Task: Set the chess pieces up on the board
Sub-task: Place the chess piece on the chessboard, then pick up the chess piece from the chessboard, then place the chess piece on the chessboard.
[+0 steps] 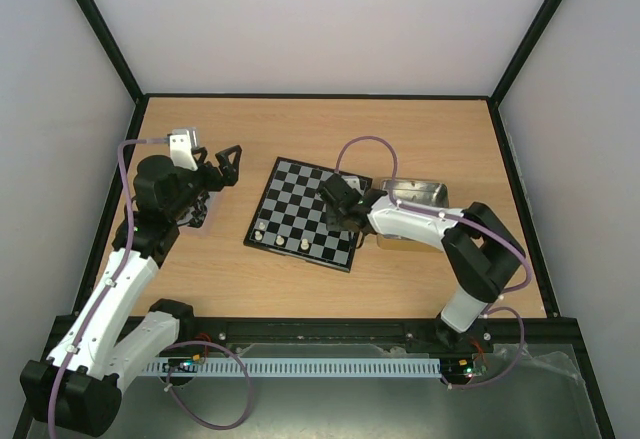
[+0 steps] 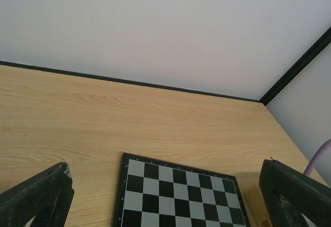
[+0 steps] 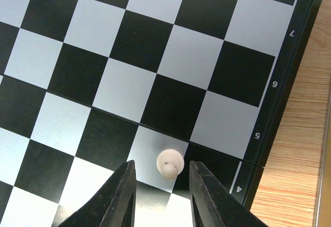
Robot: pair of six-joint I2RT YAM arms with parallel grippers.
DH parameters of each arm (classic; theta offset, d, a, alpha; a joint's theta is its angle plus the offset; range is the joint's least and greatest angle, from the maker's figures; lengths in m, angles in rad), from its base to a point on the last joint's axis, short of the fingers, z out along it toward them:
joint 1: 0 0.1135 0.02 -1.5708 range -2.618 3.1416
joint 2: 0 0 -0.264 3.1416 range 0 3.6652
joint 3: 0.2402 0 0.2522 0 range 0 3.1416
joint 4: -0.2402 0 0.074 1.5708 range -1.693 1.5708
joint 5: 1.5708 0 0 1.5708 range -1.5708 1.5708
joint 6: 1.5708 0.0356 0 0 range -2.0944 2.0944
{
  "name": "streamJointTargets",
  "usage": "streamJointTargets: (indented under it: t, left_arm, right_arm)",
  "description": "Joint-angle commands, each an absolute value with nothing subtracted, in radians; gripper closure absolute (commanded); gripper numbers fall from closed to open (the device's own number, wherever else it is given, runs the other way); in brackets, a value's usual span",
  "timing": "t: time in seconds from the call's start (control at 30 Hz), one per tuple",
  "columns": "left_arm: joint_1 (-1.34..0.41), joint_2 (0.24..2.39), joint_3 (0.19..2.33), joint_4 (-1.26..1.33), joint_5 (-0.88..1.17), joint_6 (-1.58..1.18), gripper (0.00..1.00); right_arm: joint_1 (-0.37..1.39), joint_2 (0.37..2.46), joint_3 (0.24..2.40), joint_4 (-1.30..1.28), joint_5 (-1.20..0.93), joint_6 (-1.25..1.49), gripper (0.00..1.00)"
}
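- Nearest us in the overhead view, the left arm (image 1: 110, 289) rises from the near-left corner and reaches over the wooden table (image 1: 200, 259), clear of the play.
- Its left gripper (image 1: 218, 164) hovers left of the board with jaws spread wide and nothing between them. We judge it idle for this step.
- Mid-table the chessboard (image 1: 300, 252) lies slightly turned. Three cream pieces (image 1: 281, 238) stand along its near-left edge, most squares are bare, and we see no black figures.
- Over the board's right side, the right gripper (image 3: 160, 178) points down with jaws narrowly parted around a cream pawn (image 3: 169, 164). A sliver of board shows on each side, so we read the pawn as standing free, not pinched.
- That pawn sits about level with the rim's 4, close to the numbered edge. We cannot tell which square holds its base.
- We judge that placing the white men is the step in hand and the task is barely begun. If row 4 is not this pawn's home, the next move calls for a gentle, centred squeeze and a straight lift.
- Just beyond the right rim rests a metal tin (image 1: 418, 193), its contents hidden from us.
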State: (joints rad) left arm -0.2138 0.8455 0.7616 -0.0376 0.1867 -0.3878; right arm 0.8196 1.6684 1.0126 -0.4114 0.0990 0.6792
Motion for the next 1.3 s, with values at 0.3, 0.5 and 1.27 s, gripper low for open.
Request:
streamJointTargets:
  t: [0.3,0.5,1.27]
  left_arm:
    - [-0.216,0.841,0.766,-0.038,0.178,-0.380,0.01]
    - [-0.216,0.839,0.766,-0.040,0.178,-0.378,0.01]
    - [-0.216,0.789,0.766,-0.074,-0.017,-0.401,0.01]
  right_arm:
    - [0.822,1.746,1.069,-0.453,0.169,0.690,0.86]
    - [0.822,1.747,1.094,-0.445,0.168,0.679,0.97]
    - [1.007,1.985,1.467,-0.475,-0.063,0.558,0.96]
